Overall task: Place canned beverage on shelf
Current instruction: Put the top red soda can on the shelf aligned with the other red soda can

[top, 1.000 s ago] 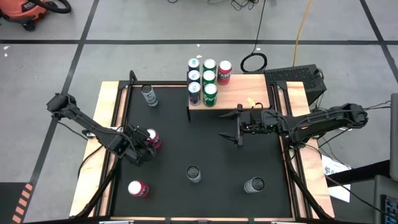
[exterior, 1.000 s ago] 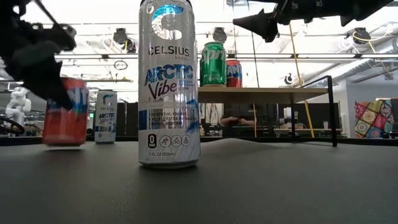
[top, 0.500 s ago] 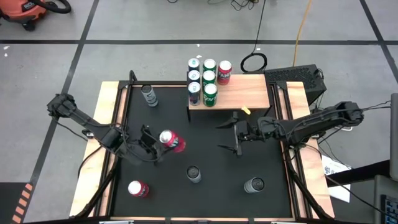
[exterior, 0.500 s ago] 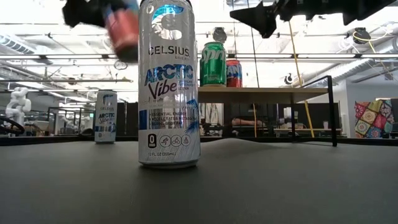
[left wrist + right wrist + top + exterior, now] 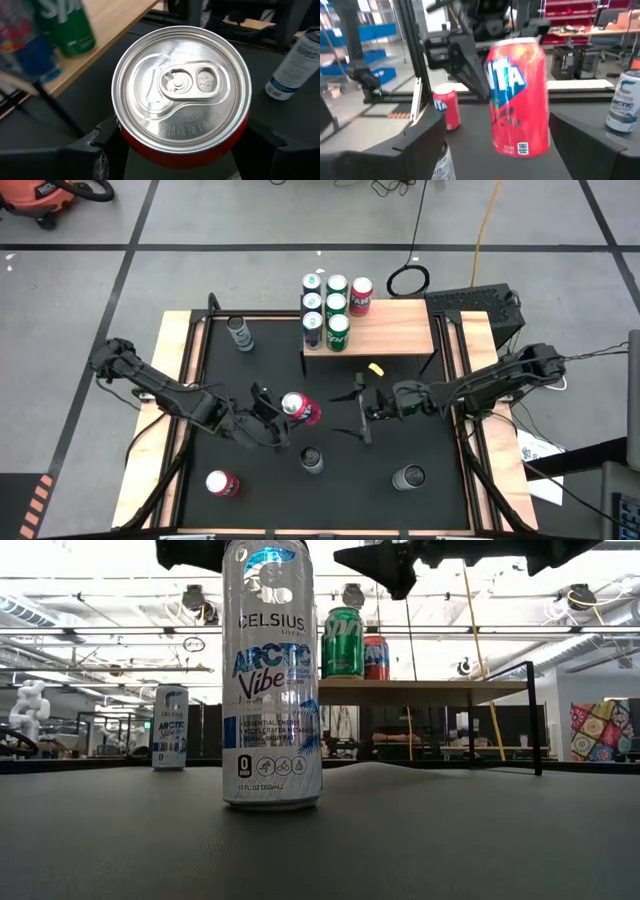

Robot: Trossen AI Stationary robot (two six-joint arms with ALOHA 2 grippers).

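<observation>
A red canned beverage (image 5: 300,409) hangs above the black mat's middle, with my left gripper (image 5: 284,420) shut on it. The left wrist view shows its silver top (image 5: 182,92). My right gripper (image 5: 358,412) stands open just to the can's right, pointing at it and apart from it. In the right wrist view the can (image 5: 517,95) shows ahead of the open fingers (image 5: 415,145). The shelf (image 5: 395,328) stands at the far side, with several cans (image 5: 330,310) on its left end. My left gripper pinches the can's red wall (image 5: 125,145) between its two fingers (image 5: 92,150), one on each side, below the top rim. The fingers come from the table's left, slanting down. The can is lifted clear of the mat, nearly upright with a slight tilt.
A silver can (image 5: 312,460) stands just near of the held can; the low view shows it large (image 5: 272,675). Another silver can (image 5: 408,477) is near right, a third (image 5: 240,333) far left, and a red can (image 5: 221,483) near left. A small yellow thing (image 5: 376,368) lies before the shelf.
My left gripper has lifted the red can from the mat's left part and carried it up and toward the table's right, turning its wrist; the can has left the low view at the top. My right gripper has moved toward the table's left and near edge, toward the can.
</observation>
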